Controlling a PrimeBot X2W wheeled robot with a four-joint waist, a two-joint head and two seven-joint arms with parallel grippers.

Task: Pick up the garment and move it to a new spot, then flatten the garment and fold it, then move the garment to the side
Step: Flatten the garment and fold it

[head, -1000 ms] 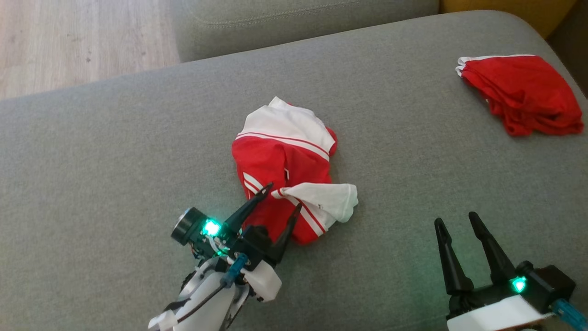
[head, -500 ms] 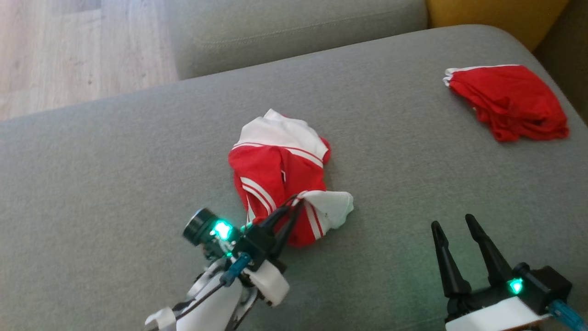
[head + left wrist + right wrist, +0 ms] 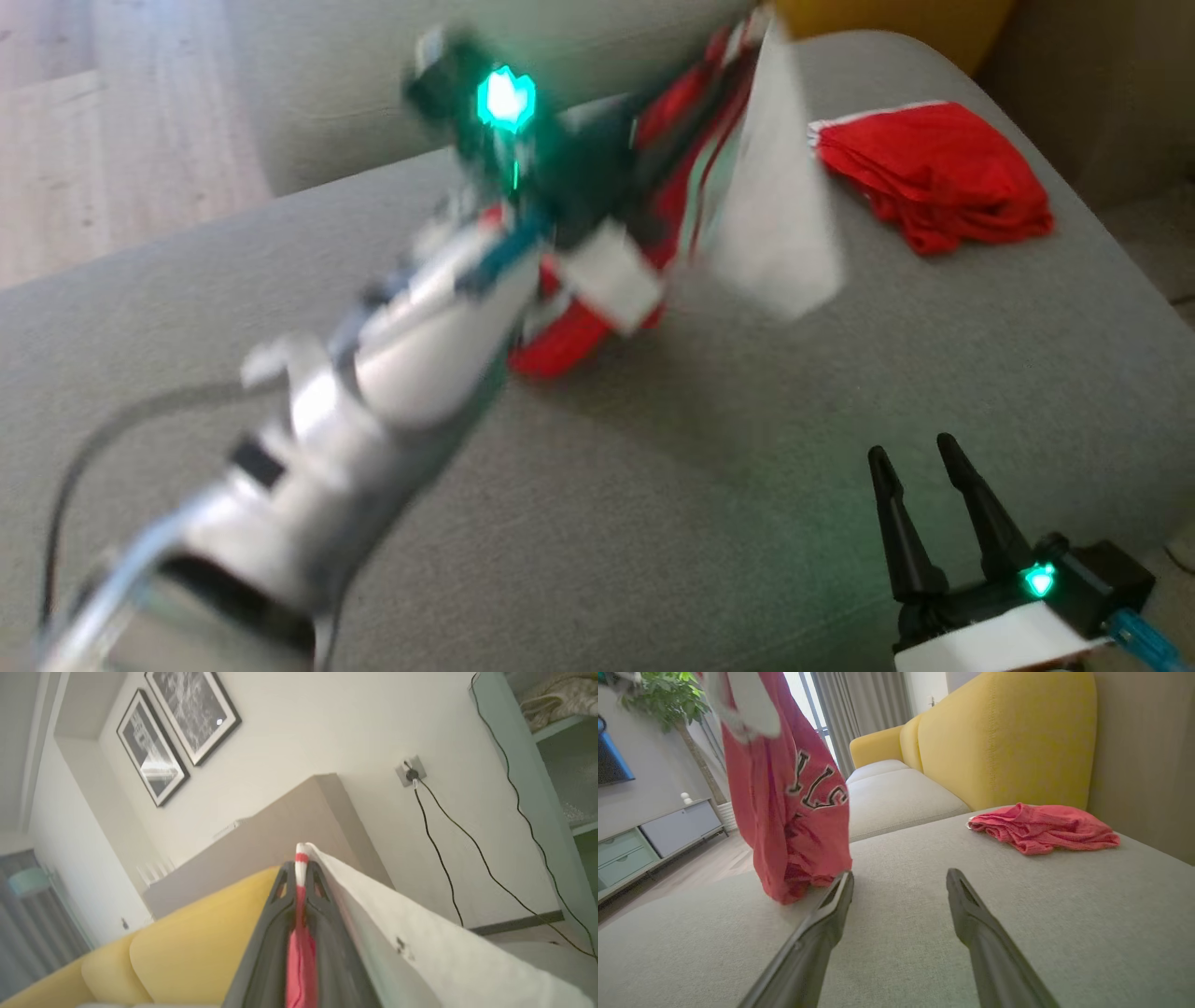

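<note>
The garment (image 3: 667, 191) is a red and white shirt with black lettering, blurred in the head view. It hangs from my left gripper (image 3: 714, 79), which is raised above the grey sofa cushion (image 3: 653, 513). In the left wrist view the left gripper (image 3: 299, 868) is shut on a pinch of red and white fabric, and a white panel of the garment (image 3: 420, 947) drapes to the right. The right wrist view shows the garment (image 3: 784, 812) dangling with its lower end touching the cushion. My right gripper (image 3: 910, 453) stands open and empty near the front right, apart from the garment.
A second, crumpled red cloth (image 3: 934, 173) lies at the cushion's far right corner. A yellow backrest (image 3: 1004, 742) rises behind it. Wooden floor (image 3: 112, 121) lies beyond the cushion's left edge, and another grey cushion (image 3: 896, 793) sits further back.
My left gripper shut on the garment's near edge, then swung it up and toward the far right, lifting it off the cushion. The head camera shifted. The right gripper stayed open in place.
</note>
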